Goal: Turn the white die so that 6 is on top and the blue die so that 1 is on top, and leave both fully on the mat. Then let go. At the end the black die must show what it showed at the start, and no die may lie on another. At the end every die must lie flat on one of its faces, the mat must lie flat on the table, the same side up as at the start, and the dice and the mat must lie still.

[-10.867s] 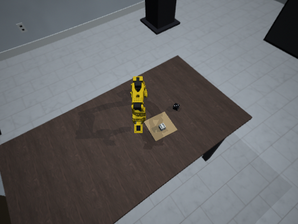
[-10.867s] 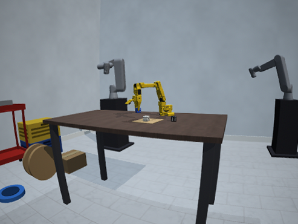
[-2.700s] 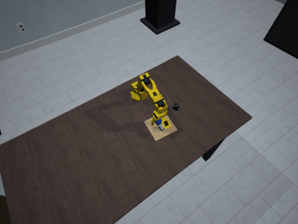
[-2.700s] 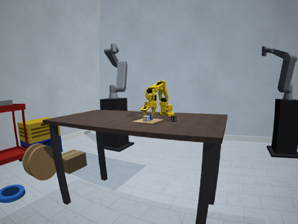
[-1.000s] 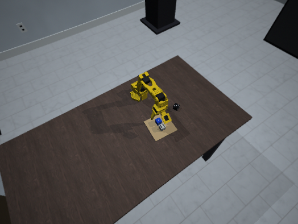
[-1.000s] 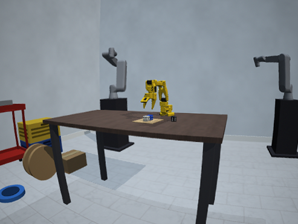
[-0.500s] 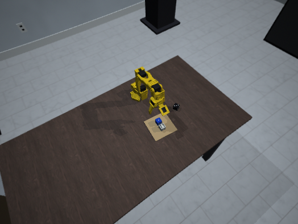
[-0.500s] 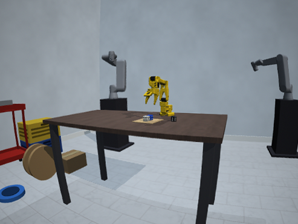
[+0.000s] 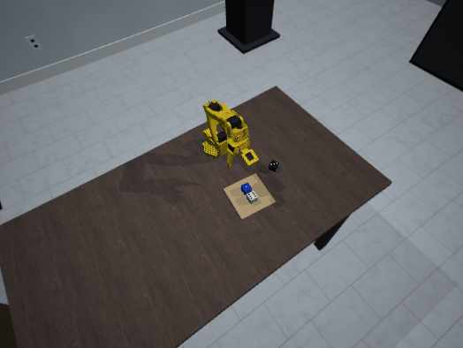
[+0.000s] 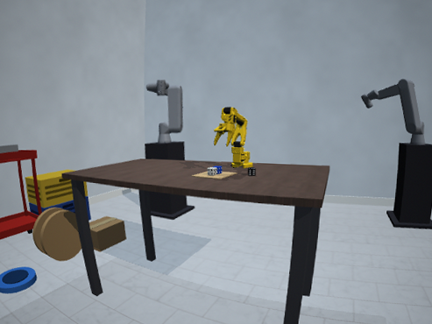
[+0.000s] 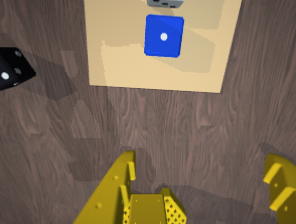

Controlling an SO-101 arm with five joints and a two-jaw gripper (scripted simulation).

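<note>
Pincer (image 11: 200, 192): part-spread, holding nothing, raised clear of the table. Ahead on the mat (image 11: 120, 60): blue die (image 11: 163, 36) showing 1, white die (image 9: 252, 197) showing 6. Advice: retreat upward, disturbing neither.

We count three dice: one blue die (image 9: 246, 188), one white die (image 9: 252, 197) and one black die (image 9: 274, 166). We see one mat (image 9: 261, 206), one table (image 9: 132, 247) and one yellow arm (image 9: 225, 128).
</note>
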